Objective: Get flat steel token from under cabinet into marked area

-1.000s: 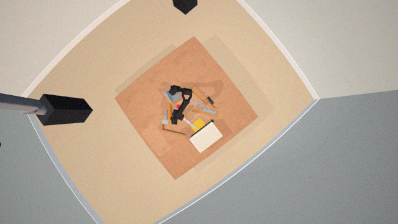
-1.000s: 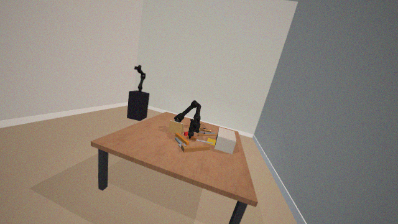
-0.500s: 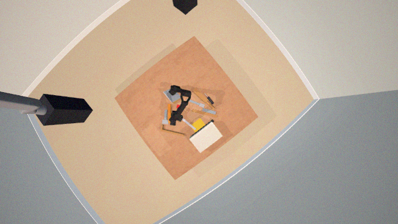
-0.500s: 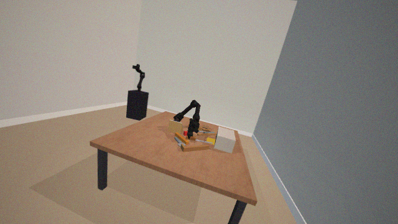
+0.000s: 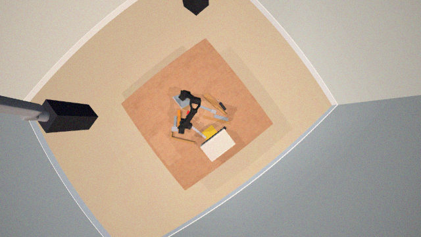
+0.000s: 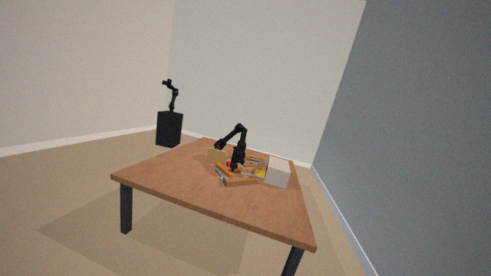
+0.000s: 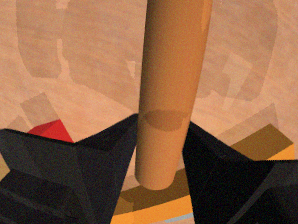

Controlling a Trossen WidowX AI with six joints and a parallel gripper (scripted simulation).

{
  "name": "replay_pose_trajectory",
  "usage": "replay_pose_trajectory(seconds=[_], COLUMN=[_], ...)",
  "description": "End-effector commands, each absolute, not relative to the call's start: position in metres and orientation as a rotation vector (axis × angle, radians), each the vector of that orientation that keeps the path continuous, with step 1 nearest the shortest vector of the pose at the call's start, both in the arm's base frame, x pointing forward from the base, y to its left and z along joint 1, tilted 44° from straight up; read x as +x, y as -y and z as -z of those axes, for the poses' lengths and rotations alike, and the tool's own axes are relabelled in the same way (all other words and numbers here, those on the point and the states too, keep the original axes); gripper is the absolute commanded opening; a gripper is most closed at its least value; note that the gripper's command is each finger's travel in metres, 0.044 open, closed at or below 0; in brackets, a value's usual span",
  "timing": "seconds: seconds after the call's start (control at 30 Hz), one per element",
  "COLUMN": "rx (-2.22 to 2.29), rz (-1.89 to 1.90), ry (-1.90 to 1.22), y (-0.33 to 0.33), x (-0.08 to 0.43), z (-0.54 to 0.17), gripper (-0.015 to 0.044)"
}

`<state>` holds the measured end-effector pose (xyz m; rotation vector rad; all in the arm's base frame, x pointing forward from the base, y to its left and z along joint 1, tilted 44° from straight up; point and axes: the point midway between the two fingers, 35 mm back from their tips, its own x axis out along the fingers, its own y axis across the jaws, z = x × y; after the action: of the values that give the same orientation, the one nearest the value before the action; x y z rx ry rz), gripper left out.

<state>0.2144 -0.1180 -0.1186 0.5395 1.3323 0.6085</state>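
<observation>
The white cabinet [image 5: 218,145] [image 6: 278,173] stands with its dark front edge facing the yellow marked area [image 5: 210,130] [image 6: 260,173]. My gripper [image 5: 181,130] [image 6: 232,169] [image 7: 160,121] is shut on the round wooden handle [image 7: 172,65] of a tool, low among the other things. The tool's pale grey shaft [image 5: 198,131] [image 6: 250,175] points at the cabinet, and its far end is over or beside the yellow area's edge. The handle's butt shows between the fingers in the wrist view. The steel token cannot be made out; the vent slots are too small to see into.
A red block [image 5: 188,112] [image 6: 229,164] [image 7: 52,131] and an orange bar [image 5: 179,115] [image 6: 224,169] are near the gripper. A grey-headed tool [image 5: 174,124] and an angled brown bar [image 5: 183,139] [image 6: 242,182] lie outward. Several long tools lie on the arm's other side.
</observation>
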Motion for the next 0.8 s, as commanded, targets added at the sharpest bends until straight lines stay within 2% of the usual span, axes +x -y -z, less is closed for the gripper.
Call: replay_pose_trajectory(seconds=[0.0,0.23,0.47,0.5,0.6,0.7,0.77], rx=[0.536,0.535,0.538,0.538,0.538,0.534,0.534], rz=[-0.6,-0.601,-0.608,-0.608,-0.608,-0.602,-0.602], ry=[-1.332,-1.332,-1.332,-1.332,-1.332,-1.331,-1.331], y=[0.1243,0.1284,0.1245,0.1245,0.1246,0.1246,0.1246], x=[0.2147,0.2142,0.2136,0.2136,0.2137,0.2137,0.2137], z=[0.1213,0.1252,0.1245,0.1245,0.1246,0.1246,0.1246], gripper=[0.0,0.0,0.0184,0.02,0.02,0.027,0.027])
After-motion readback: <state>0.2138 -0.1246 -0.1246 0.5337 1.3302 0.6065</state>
